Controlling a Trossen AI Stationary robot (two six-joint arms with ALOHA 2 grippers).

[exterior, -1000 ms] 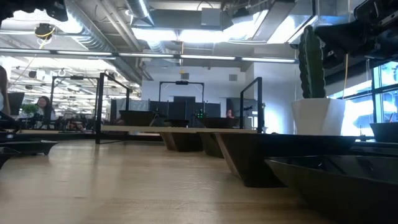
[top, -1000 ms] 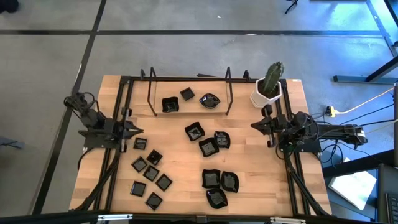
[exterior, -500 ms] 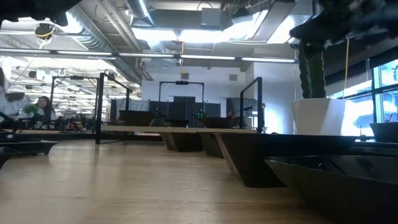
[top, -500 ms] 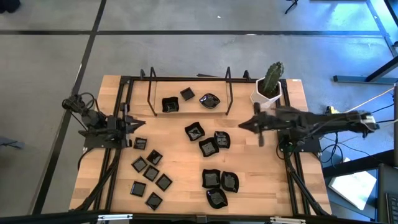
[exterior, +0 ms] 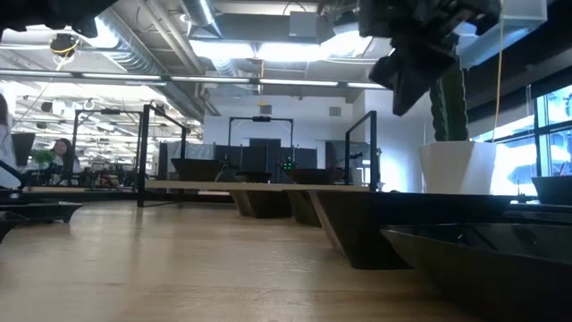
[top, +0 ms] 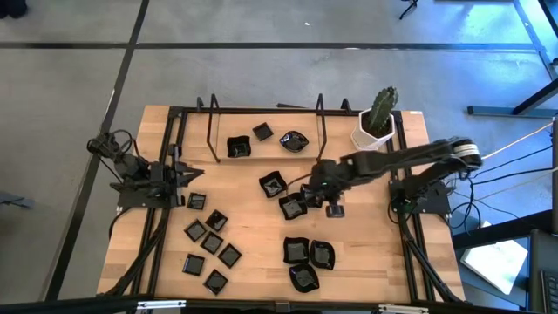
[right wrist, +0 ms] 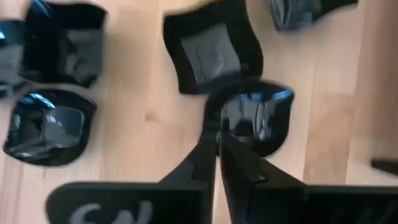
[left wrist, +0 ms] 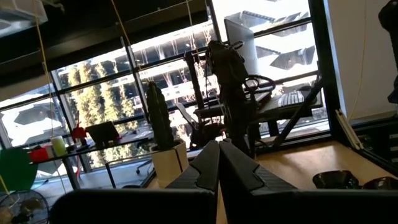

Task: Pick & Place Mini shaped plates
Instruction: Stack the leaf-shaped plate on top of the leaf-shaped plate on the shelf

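right pincer (top: pixel 316 185) over bench (top: pixel 253 235) centre, above a wavy dish (right wrist: pixel 254 118) – fingers nearly touching, nothing grasped. left pincer (top: pixel 197 177) clenched, empty, parked at 9 o'clock. plates (top: pixel 209 240) scattered: squares at 7, wavy ones (top: pixel 307 255) at 5, three at 12.

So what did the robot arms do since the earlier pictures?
The right arm swung out from beside the cactus pot toward the table's middle. The right gripper now hangs over the wavy-edged plates there, fingers nearly together, holding nothing. The left gripper stayed shut at the left edge. No plates moved.
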